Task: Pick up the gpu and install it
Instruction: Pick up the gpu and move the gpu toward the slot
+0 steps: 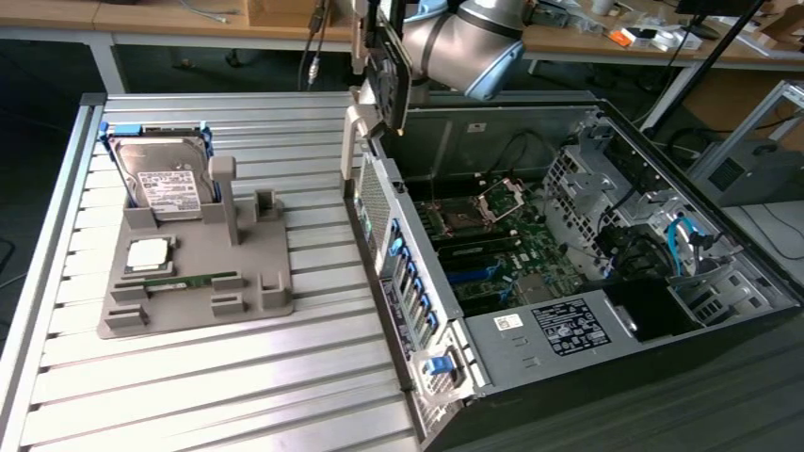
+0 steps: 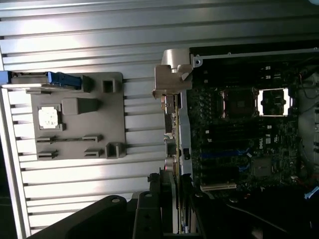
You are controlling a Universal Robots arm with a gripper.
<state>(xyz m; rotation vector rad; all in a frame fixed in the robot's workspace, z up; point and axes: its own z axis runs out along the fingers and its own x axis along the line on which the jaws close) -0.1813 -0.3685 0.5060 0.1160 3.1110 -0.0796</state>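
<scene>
Jaws partly closed, clamped on gpu (image 2: 175, 134), card edge-on between fingers (image 2: 149, 199). Arm (image 1: 472, 42) bent at 12 o'clock in exterior view, gpu upright above rear wall of open computer case (image 1: 377, 217).

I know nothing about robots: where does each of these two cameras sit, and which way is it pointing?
Exterior view: sits high, off the arm, and looks down on the slatted table, the grey parts tray and the open computer case; the arm shows at the top, with the gpu.
Wrist view: rides on the wrist and looks down along the gpu, held edge-on in the gripper above the case's edge.
Both views share the gpu, tray, table and case.
</scene>
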